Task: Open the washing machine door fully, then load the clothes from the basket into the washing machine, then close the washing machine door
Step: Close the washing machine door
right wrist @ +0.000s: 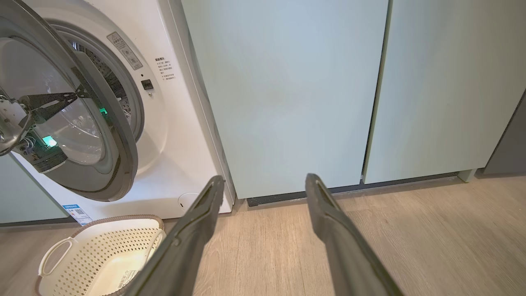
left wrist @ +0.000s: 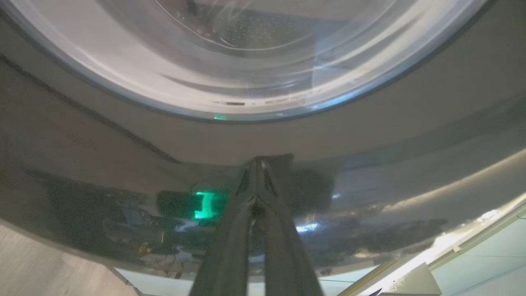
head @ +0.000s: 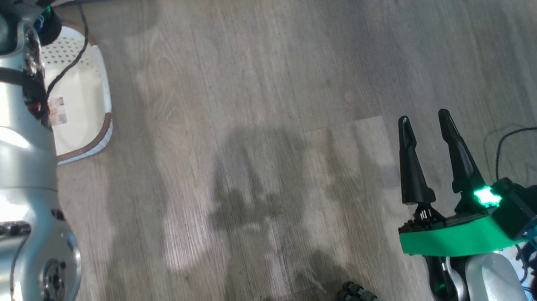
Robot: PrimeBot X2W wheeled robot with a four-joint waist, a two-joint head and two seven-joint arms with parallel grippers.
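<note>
Glossy black plastic is meeting the left gripper in the left wrist view: its two long fingers are lying clenched flat together, nothing between them, their tips touching the wide rim of the washing machine door just below the bulging glass porthole. A perforated steel drum is showing through that glass.

In the right wrist view the door is standing partly open, swung out from the white washing machine, and the dark closed fingers are showing inside the round of the porthole. A warning label is sitting beside the drum opening, with a few lines of small print next to it; neither is readable. A blue sticker with a QR-like square is sitting at the washer's lower corner, and a round filter cap is showing near the base.

The cream perforated basket is standing on the wood-look floor just in front of the washer, partly behind the left forearm in the head view, its label sticker too blurred to read.

The right gripper is hanging released, fingers spread apart, over bare floor well away from the basket, facing pale teal cabinet doors.
</note>
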